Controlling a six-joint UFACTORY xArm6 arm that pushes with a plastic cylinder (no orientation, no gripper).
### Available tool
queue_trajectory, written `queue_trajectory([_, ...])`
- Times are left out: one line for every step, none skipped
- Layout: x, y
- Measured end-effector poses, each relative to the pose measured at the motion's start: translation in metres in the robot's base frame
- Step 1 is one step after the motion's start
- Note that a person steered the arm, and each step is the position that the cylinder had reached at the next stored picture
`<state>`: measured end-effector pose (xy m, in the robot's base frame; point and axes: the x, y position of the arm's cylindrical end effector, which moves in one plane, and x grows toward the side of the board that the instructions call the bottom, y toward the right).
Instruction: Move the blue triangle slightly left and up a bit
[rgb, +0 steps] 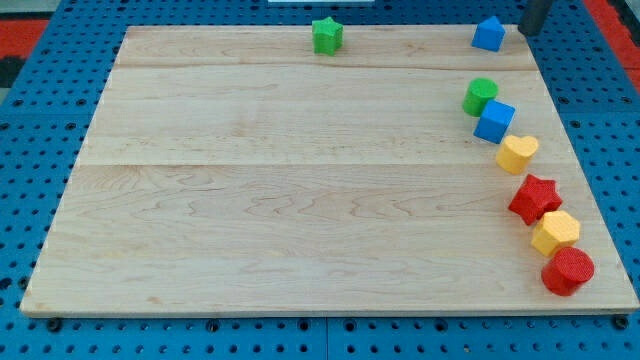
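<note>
Approach step: my tip (529, 30) just right of small blue plastic triangle (488, 34); no fingers fitted. Next: push left, slightly up.

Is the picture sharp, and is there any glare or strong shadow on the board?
Camera view: blocks sharp, such as the blue triangle and red star; light even, shadows soft and short; faint sheen on the wooden board; my tip slightly blurred at the view's top edge, right of the triangle.

Pale wood board (300, 190), smooth grain; matt blue pegboard (40, 90) beneath.
</note>
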<state>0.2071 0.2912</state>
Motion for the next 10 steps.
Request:
queue_trajectory([0.015,-0.009])
queue_trajectory([0.018,-0.028])
queue_trajectory([0.014,-0.046])
queue_trajectory([0.014,-0.049])
queue_trajectory([0.014,-0.049])
queue_trajectory([0.014,-0.053])
queue_trajectory([0.023,-0.053])
queue_trajectory([0.025,-0.057])
queue_trajectory([0.025,-0.069])
queue_trajectory([0.025,-0.08])
